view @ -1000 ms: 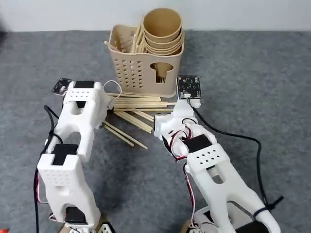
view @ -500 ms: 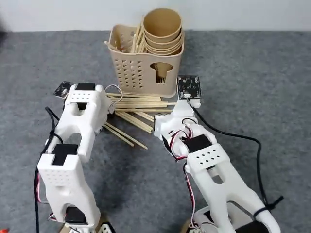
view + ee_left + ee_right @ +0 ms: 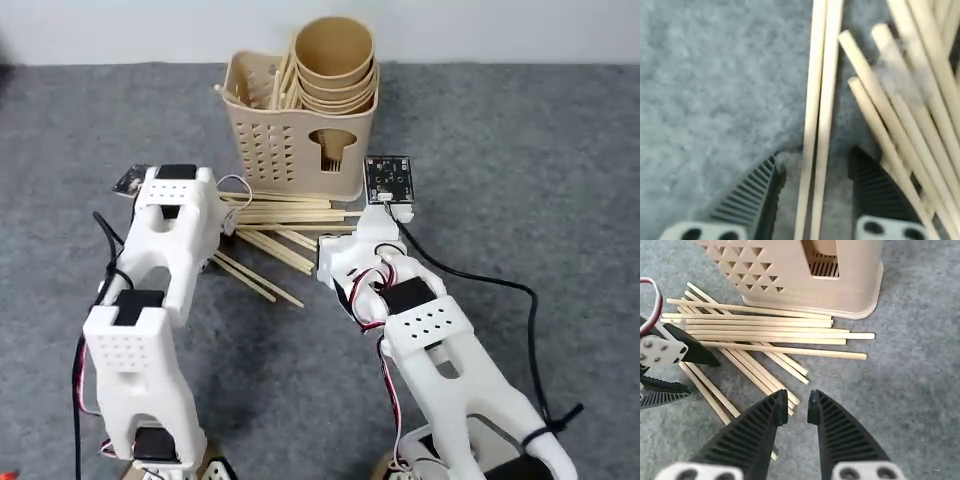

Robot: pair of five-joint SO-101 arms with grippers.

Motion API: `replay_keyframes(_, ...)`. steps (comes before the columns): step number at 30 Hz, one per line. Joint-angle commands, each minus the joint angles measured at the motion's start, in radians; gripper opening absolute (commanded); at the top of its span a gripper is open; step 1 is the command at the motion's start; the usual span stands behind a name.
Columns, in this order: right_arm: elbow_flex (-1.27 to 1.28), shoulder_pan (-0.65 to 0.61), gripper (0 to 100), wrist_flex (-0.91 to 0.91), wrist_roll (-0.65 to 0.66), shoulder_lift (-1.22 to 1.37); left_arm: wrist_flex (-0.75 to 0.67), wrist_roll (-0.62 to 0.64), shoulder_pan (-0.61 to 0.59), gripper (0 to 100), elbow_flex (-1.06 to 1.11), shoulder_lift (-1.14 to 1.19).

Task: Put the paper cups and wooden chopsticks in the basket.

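Observation:
A beige perforated basket (image 3: 300, 140) stands at the back of the table, holding a stack of paper cups (image 3: 335, 60) and several wooden chopsticks (image 3: 278, 85). More chopsticks (image 3: 285, 222) lie scattered on the grey carpet in front of it. My left gripper (image 3: 815, 175) is open and low over the carpet, its fingers on either side of a pair of chopsticks (image 3: 819, 115) lying side by side. My right gripper (image 3: 796, 405) hovers over the near ends of the pile (image 3: 765, 335), its fingers almost together and holding nothing. The left gripper (image 3: 700, 375) stands at the pile's left end.
The basket's wall (image 3: 850, 285) rises just beyond the loose chopsticks. A small circuit board (image 3: 388, 178) on the right arm sits close to the basket's corner. Black cable (image 3: 480, 275) trails to the right. Grey carpet stretches to both sides.
The left arm has shifted slightly toward the chopstick pile. The right arm and the chopsticks have stayed put.

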Motion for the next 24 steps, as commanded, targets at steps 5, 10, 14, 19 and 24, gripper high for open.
replay_keyframes(5, -0.057, 0.004, 8.6, -0.015, 0.000, -0.027, 0.152, -0.127, 0.000, 2, -0.054, 0.057)
replay_keyframes(10, -0.057, 0.004, 8.6, -0.015, 0.000, -0.027, 0.195, -0.138, -0.002, 1, -0.056, 0.054)
replay_keyframes(14, -0.057, 0.004, 8.5, -0.015, 0.000, -0.027, 0.256, -0.138, 0.003, 1, -0.093, 0.044)
replay_keyframes(19, -0.057, 0.004, 8.4, -0.015, 0.000, -0.027, 0.341, -0.094, -0.005, 1, -0.302, -0.003)
replay_keyframes(24, -0.055, 0.004, 8.4, -0.015, 0.000, -0.027, 0.322, -0.132, 0.005, 1, -0.504, -0.144)
